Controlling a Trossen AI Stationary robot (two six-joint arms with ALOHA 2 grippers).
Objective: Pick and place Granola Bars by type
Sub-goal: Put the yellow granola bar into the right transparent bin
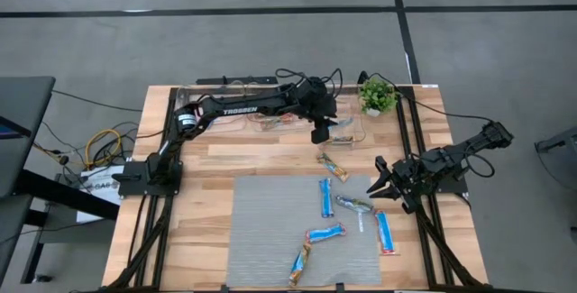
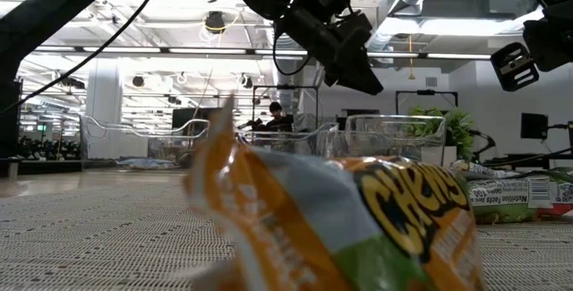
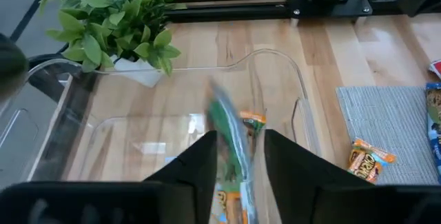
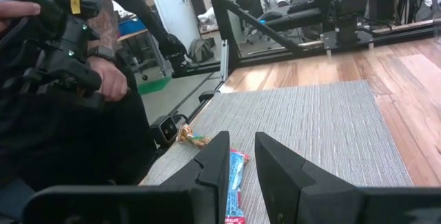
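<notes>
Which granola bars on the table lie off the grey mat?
The orange-brown bar on bare wood just beyond the mat's far edge, and the blue bar mostly past its right edge; the other loose bars lie on the mat.

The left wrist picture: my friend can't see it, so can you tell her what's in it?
The left pincer is over a clear plastic bin, with a green-wrapped granola bar between its fingers, blurred as if dropping. A leafy potted plant stands beyond the bin, and an orange bar lies on the grey mat.
</notes>
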